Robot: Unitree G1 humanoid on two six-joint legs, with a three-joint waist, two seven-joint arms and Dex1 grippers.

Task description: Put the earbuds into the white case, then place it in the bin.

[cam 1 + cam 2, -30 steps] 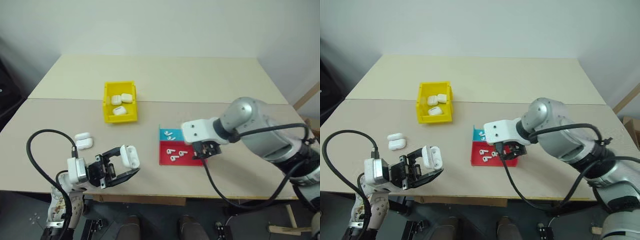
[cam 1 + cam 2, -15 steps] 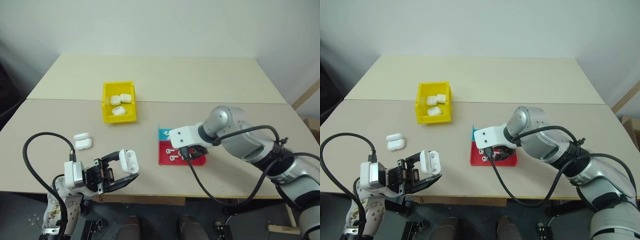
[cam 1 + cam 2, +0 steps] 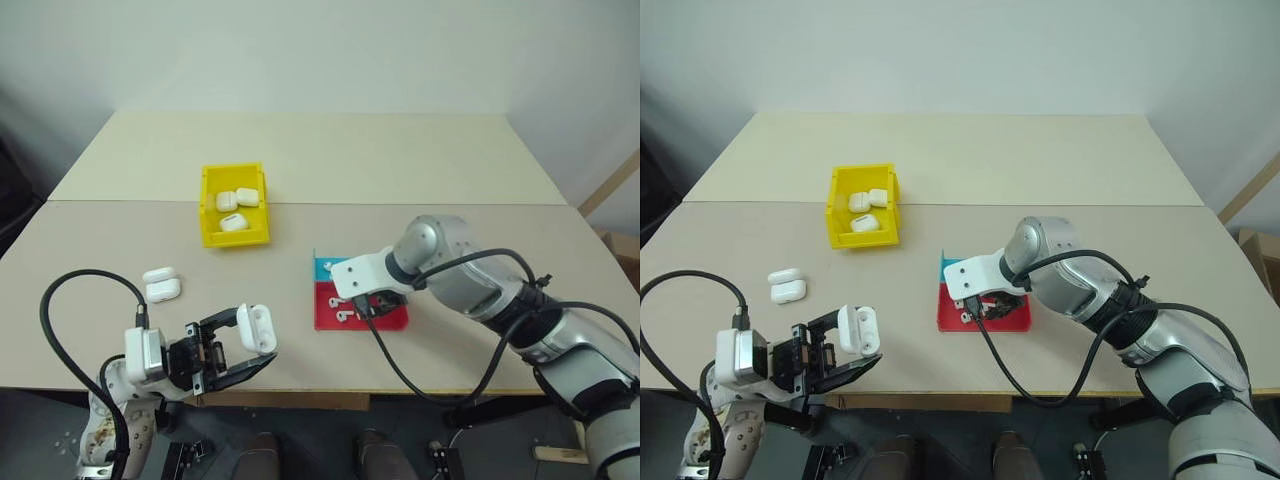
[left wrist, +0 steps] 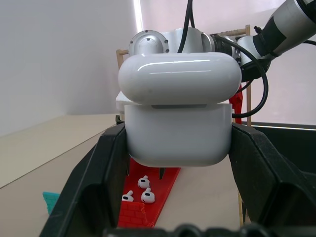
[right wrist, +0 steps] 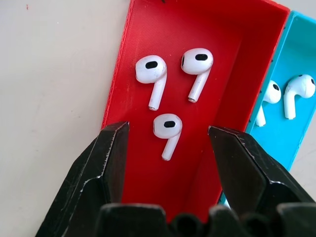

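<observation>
Right wrist view: right gripper [image 5: 167, 143], jaws spread, hangs over the shallow red tray compartment [image 5: 232, 94]; one tiny glossy white earbud [image 5: 168, 129] lies between the fingertips, two more just above in frame. At lower left of the left eye view, left gripper [image 3: 243, 350] clamps the glossy white rounded case [image 3: 256, 327].

Glossy white plastic case [image 4: 179, 116] and earbuds [image 5: 168, 128]; ridged matt plastic tray [image 5: 217, 74]; matt black pincer fingers [image 5: 106, 163].
</observation>
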